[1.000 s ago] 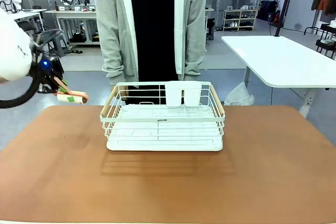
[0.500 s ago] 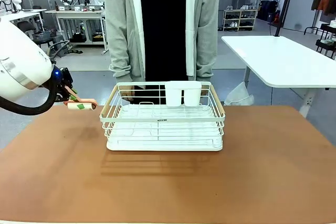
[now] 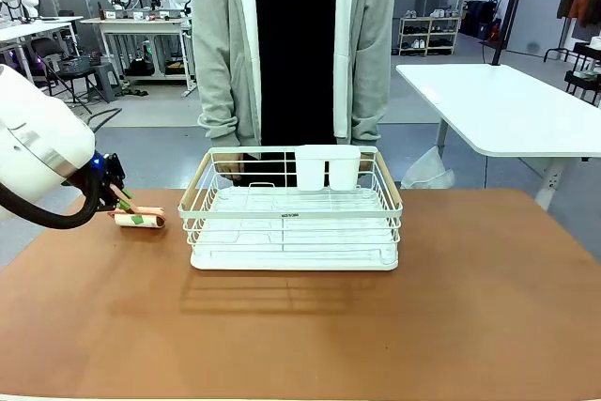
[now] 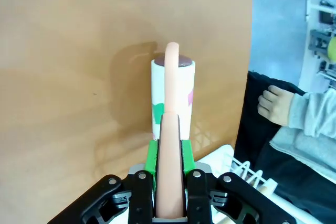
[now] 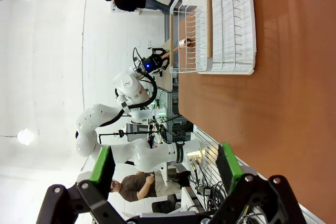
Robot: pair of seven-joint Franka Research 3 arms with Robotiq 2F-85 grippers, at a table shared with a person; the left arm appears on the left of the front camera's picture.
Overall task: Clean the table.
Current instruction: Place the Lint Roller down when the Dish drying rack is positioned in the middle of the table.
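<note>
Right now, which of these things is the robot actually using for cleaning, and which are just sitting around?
In use:
- lint roller, clamped in the left gripper
- table

Sitting around:
- dish rack
- two white cups in the rack
- right gripper, open above the table

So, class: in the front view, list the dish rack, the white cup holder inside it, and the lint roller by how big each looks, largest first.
1. Dish rack, clearly largest.
2. Cup holder at the rack's far side.
3. Lint roller, smallest, held in the left pincer.

The rack dwarfs both; the holder looks larger than the roller despite sitting farther away.
</note>
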